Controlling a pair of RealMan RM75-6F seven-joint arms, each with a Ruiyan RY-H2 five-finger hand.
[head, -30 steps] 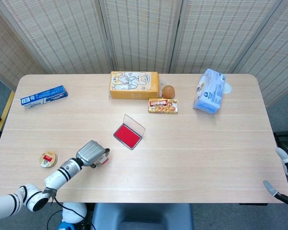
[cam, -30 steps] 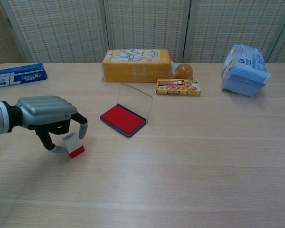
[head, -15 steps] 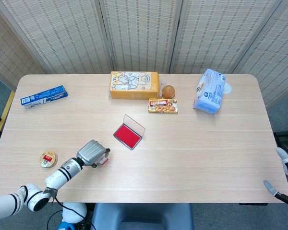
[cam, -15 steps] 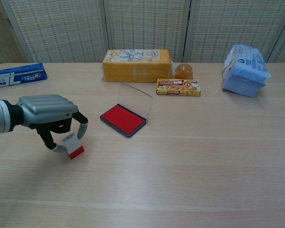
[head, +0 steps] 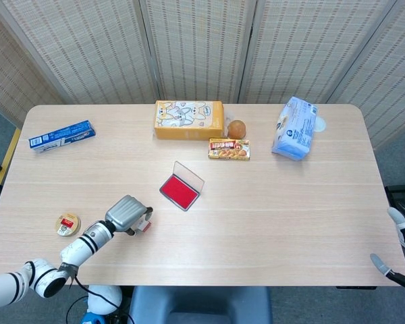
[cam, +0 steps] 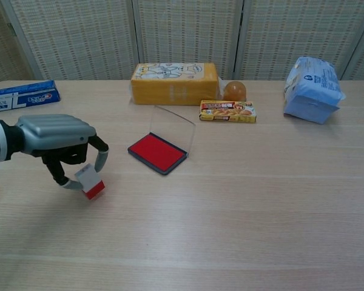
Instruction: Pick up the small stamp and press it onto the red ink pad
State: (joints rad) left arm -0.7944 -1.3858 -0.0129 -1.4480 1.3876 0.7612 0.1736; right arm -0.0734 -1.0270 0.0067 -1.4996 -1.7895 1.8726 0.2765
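Nearest you, your left hand [cam: 60,145] pinches the small stamp [cam: 90,180] between thumb and fingertips, near the table's [head: 270,223] front left. The stamp is a small block, white on its upper part and red at the bottom, tilted in the grasp; from the chest view you cannot tell whether its red end touches the wood or sits just above it. Left of the hand, a small round tin [head: 68,224] with a red label lies near the table edge. Your right hand [head: 398,223] shows only at the far right border of the head view, off the table, and its fingers are spread.

Further in, to the right of the stamp and apart from it, the red ink pad [cam: 158,152] lies open, its clear lid [cam: 173,128] standing up behind the red pad. Beyond it sit a small yellow-red box [cam: 228,111], an orange ball [cam: 234,91], a big yellow box [cam: 174,83], a blue toothpaste box [cam: 21,97] far left, and a blue tissue pack [cam: 313,90] far right.
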